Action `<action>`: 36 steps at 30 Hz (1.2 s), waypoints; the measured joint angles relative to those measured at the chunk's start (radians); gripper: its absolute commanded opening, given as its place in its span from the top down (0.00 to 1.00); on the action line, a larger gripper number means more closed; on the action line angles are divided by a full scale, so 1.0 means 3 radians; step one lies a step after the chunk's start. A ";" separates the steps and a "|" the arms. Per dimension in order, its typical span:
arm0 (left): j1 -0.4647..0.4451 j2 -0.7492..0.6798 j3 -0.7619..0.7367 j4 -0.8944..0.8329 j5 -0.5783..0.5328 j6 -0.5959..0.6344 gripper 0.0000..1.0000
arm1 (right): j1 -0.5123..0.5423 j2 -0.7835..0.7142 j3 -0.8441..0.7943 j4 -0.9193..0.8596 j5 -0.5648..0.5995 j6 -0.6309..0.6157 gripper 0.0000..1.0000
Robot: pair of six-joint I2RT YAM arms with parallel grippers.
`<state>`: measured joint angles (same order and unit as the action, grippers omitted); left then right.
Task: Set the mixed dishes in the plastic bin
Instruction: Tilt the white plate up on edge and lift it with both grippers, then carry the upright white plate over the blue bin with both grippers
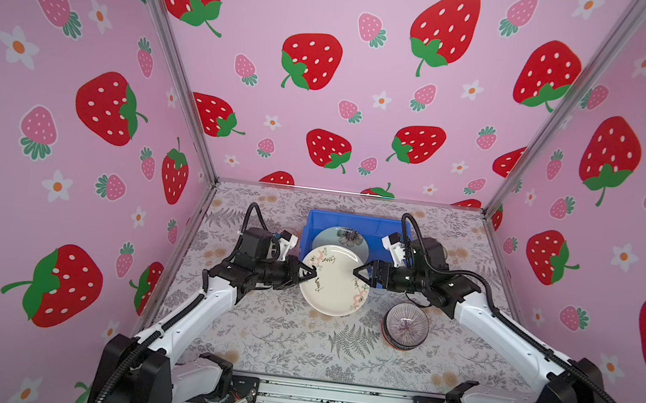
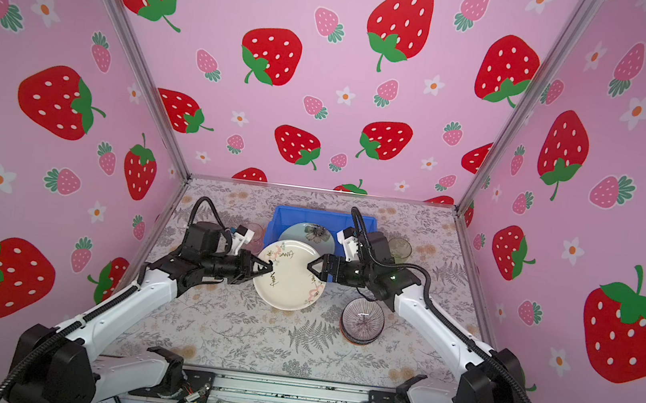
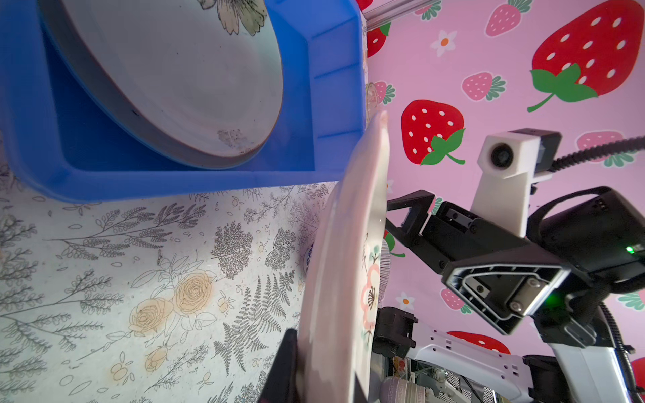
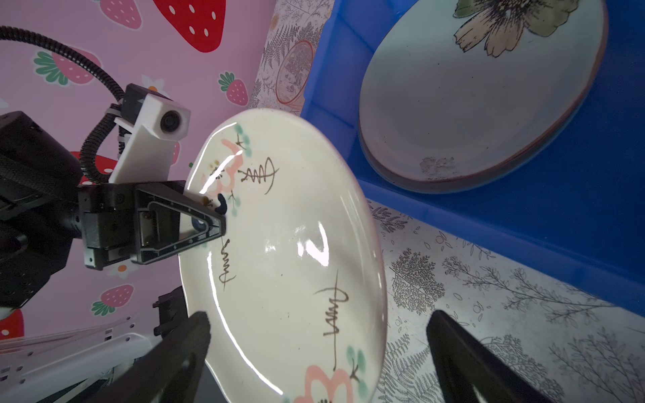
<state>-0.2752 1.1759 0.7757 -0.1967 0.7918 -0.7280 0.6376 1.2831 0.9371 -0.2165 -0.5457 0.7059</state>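
- Your flower-printed table stands inside pink strawberry walls.
- The cream plate hangs tilted above the table, at the near wall of the blue bin.
- Your left gripper is clenched on the cream plate's left rim.
- Your right gripper is released, jaws wide on either side of the opposite rim.
- A green flowered plate lies in the bin.
- A stack of bowls sits on the table near your right arm.
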 measured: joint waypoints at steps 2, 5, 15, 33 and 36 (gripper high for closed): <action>0.0000 0.0048 0.0079 -0.0009 0.0017 0.0039 1.00 | -0.0041 -0.0019 -0.0006 0.0001 -0.0020 0.0000 0.00; 0.0000 0.0118 0.0183 -0.0009 0.0039 0.0092 1.00 | -0.0090 -0.0051 -0.0028 0.0008 -0.0046 -0.0001 0.00; 0.0000 0.0273 0.0361 -0.0009 0.0075 0.0183 1.00 | -0.0258 -0.0145 -0.0085 0.0108 -0.0197 0.0006 0.04; -0.0056 0.0418 0.0467 0.0239 0.0100 0.0109 1.00 | -0.0310 0.0085 -0.0181 0.0619 -0.0406 0.0141 0.23; -0.0092 0.0439 0.0467 0.0247 0.0098 0.0089 1.00 | -0.0310 0.0122 -0.0181 0.0694 -0.0431 0.0178 0.27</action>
<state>-0.3027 1.3075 0.9157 -0.1226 0.8211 -0.7013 0.5446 1.3197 0.8829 -0.0082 -0.6750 0.7593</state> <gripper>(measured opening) 0.157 0.753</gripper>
